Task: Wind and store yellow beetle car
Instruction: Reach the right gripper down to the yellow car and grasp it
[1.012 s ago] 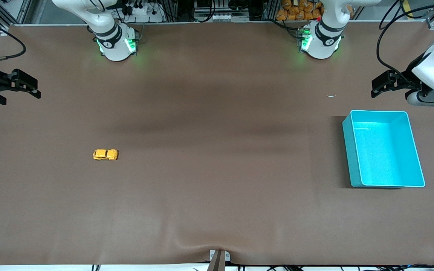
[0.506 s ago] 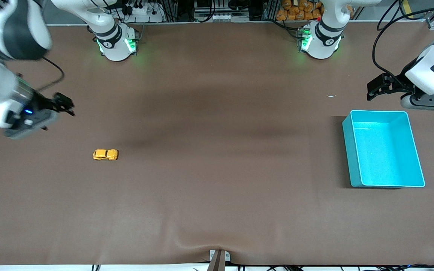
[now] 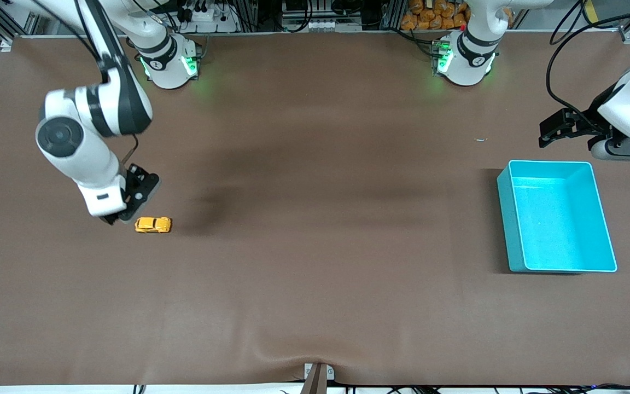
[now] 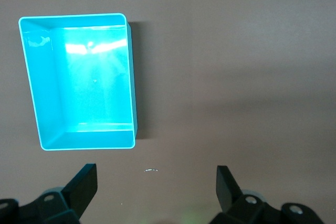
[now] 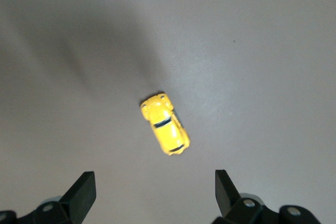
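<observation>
Now your right gripper [image 3: 121,216], jaws spread, has swung in above the tiny yellow-orange beetle car [image 3: 153,225], which sits untouched on the brown tabletop [image 3: 315,284], at the gripper's four o'clock; grasping comes next. The left gripper [image 3: 553,131], open, waits at twelve o'clock from the teal plastic bin [image 3: 503,219].

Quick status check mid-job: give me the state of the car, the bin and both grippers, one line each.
yellow beetle car: on its wheels on the table, not gripped.
teal bin: upright, empty, at the left arm's end.
right gripper: open, over the table by the car, holding nothing.
left gripper: open, empty, waiting beside the bin.
</observation>
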You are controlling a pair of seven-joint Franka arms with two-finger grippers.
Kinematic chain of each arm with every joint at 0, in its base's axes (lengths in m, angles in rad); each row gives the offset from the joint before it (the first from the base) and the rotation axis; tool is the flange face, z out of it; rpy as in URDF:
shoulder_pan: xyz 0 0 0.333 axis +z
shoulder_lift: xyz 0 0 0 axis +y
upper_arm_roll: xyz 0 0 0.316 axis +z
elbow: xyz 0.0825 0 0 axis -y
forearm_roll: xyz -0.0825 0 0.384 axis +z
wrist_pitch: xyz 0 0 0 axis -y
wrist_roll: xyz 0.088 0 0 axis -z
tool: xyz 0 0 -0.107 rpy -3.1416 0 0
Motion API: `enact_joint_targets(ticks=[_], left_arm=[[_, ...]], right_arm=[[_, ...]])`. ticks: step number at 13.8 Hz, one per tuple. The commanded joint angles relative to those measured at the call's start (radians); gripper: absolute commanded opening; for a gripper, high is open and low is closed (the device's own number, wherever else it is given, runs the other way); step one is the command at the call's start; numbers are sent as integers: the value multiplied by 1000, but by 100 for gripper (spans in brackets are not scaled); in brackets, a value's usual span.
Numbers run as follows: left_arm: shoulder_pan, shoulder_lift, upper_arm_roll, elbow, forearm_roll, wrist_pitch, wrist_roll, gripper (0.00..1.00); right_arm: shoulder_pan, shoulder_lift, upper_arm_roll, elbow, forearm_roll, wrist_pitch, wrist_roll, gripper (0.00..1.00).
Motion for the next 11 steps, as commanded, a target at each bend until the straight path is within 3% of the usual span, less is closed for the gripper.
enact_joint_targets(ticks=[1,5,11], left_arm=[[-2,2,-3,15,19,2,5,100],[-2,2,-6,14,19,2,5,100],[-2,3,-6,15,19,3,5,100]], right_arm=[[-32,123,0,23,-15,94,-204,98],[-44,205,0,39,10,150,-295,88],[-44,237,0,37,24,151,-305,85]])
